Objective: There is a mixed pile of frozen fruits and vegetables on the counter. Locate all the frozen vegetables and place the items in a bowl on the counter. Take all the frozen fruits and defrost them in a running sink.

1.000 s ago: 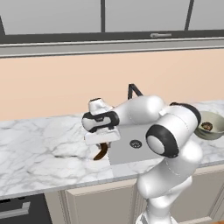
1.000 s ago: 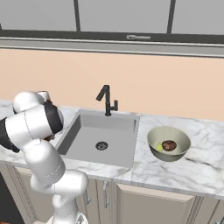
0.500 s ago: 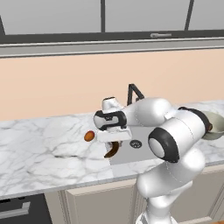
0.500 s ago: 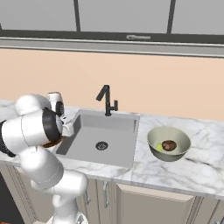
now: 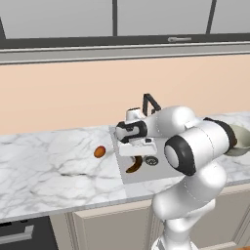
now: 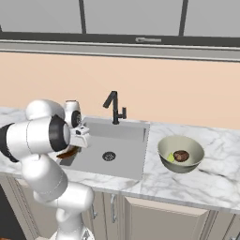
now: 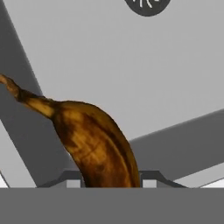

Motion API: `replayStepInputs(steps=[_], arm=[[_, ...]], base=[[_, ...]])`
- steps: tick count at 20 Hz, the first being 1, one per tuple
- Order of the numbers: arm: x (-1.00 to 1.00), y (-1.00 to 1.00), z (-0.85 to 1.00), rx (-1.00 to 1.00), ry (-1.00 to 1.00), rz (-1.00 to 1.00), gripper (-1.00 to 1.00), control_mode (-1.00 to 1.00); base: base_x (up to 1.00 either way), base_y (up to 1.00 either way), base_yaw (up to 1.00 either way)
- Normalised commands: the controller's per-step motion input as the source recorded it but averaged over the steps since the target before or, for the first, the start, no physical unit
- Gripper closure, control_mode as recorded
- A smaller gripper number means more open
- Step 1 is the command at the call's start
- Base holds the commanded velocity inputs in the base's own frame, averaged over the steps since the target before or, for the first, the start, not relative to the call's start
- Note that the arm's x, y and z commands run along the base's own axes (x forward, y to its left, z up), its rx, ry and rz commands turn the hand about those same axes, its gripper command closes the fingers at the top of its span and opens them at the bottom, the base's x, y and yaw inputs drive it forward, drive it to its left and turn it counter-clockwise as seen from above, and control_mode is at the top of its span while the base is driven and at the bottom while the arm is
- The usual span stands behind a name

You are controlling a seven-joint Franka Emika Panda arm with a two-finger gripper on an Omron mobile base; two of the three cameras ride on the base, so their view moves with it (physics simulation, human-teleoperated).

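Note:
My gripper [image 5: 135, 157] is shut on the curved brown-orange fruit [image 5: 133, 165], which hangs just over the left part of the grey sink [image 5: 142, 175]. In the hand view the fruit [image 7: 96, 144] stands between the finger tips, with the sink floor and the round drain [image 7: 147, 5] beyond it. The orange ball [image 5: 99, 152] lies on the marble counter [image 5: 49, 168] left of the sink. The grey-olive bowl [image 6: 165, 146] sits right of the sink and holds the brown ball [image 6: 181, 155] and the small green piece [image 6: 171, 159].
A thin black faucet [image 6: 115, 107] stands at the back edge of the sink. The beige wall runs behind the counter, with window frames above. Cabinets sit below the counter's front edge. My own arm covers part of the sink in the left base view.
The arm has swung right, carrying the curved fruit from over the counter to over the sink's left side. The orange ball, covered by the arm before, now shows on the counter.

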Motion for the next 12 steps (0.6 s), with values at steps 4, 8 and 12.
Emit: replayStepInputs(steps=[4, 8, 12], arm=[[0.29, -0.38, 0.00, 0.00, 0.06, -0.03, 1.00, -1.00], [0.36, -0.35, -0.08, 0.00, 0.05, -0.01, 1.00, -1.00], [0.39, -0.15, -0.09, 0.01, 0.00, 0.00, 1.00, -1.00]], base=[[0.00, 0.00, 0.00], [0.00, 0.00, 0.00], [0.00, 0.00, 0.00]])
